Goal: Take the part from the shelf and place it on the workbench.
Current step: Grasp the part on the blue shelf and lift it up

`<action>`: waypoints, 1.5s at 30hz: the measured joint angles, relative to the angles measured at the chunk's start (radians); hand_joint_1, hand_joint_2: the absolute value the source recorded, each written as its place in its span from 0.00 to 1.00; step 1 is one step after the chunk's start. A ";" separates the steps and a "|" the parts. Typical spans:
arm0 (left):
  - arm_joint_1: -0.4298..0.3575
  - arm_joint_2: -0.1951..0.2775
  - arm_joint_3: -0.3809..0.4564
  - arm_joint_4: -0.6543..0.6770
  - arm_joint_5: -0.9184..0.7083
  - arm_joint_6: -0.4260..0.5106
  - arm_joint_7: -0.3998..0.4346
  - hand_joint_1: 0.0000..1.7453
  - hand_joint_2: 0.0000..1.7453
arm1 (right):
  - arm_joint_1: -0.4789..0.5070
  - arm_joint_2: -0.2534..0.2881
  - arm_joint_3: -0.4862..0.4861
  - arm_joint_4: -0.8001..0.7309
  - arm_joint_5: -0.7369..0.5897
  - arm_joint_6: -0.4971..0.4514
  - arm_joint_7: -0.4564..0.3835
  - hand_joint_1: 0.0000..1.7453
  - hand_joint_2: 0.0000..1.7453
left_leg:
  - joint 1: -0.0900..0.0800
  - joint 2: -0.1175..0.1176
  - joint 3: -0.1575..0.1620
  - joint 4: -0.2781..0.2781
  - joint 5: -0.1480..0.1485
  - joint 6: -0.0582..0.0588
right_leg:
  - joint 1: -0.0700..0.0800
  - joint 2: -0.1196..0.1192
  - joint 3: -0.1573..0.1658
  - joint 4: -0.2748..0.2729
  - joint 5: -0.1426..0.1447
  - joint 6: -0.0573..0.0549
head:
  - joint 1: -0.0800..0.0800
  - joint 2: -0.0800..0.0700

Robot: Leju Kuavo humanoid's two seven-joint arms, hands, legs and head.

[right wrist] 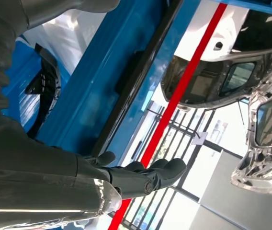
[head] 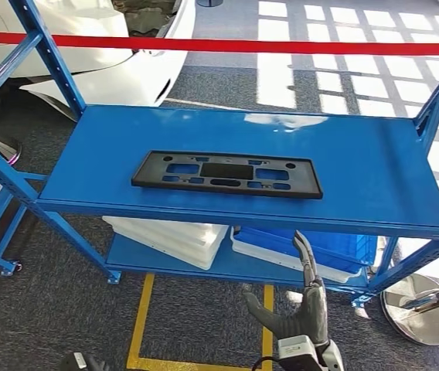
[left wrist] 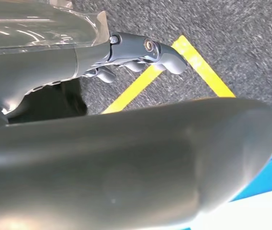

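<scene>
1. The right hand (head: 307,305) is rising at about 6 o'clock in the head view, below the shelf's front edge, with its fingers apart and nothing in them; its thumb is sticking out toward 9 o'clock.
2. The left hand (left wrist: 141,50) is hanging over grey carpet and a yellow floor line (left wrist: 153,72), its fingers reaching out loosely and gripping nothing.
3. The black plastic part (head: 227,174) is lying flat on the top deck of the blue shelf (head: 380,170), near the middle of the head view, well apart from both hands.
4. Its long axis is running from 9 o'clock to 3 o'clock, parallel to the shelf's front edge, with its cut-outs facing up.
5. White trays (head: 170,236) are sitting on the lower deck.
6. A red barrier tape (head: 217,44) is stretching across at 12 o'clock, with a white car body (head: 118,69) behind it.
</scene>
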 joint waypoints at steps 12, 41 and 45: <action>0.005 0.002 0.000 0.002 0.014 -0.001 0.004 0.00 0.00 | -0.005 -0.001 -0.014 -0.005 0.024 -0.001 0.007 0.00 1.00 | -0.025 -0.009 0.033 -0.245 0.179 0.066 | 0.007 0.006 0.028 0.099 -0.076 0.042 | 0.008 0.000; -0.011 -0.002 0.000 0.006 0.021 0.083 0.040 0.00 0.00 | -0.009 -0.041 -0.053 -0.008 0.157 -0.007 0.068 0.00 1.00 | -0.012 -0.012 0.046 -0.238 0.161 0.028 | 0.001 0.007 -0.040 0.008 0.026 0.018 | 0.005 0.000; -0.013 -0.002 0.000 0.006 0.021 0.084 0.040 0.00 0.00 | -0.019 -0.058 -0.059 -0.001 0.168 -0.003 0.074 0.00 1.00 | -0.014 -0.013 0.046 -0.238 0.159 0.034 | 0.001 0.007 -0.035 -0.001 0.031 0.012 | 0.006 0.000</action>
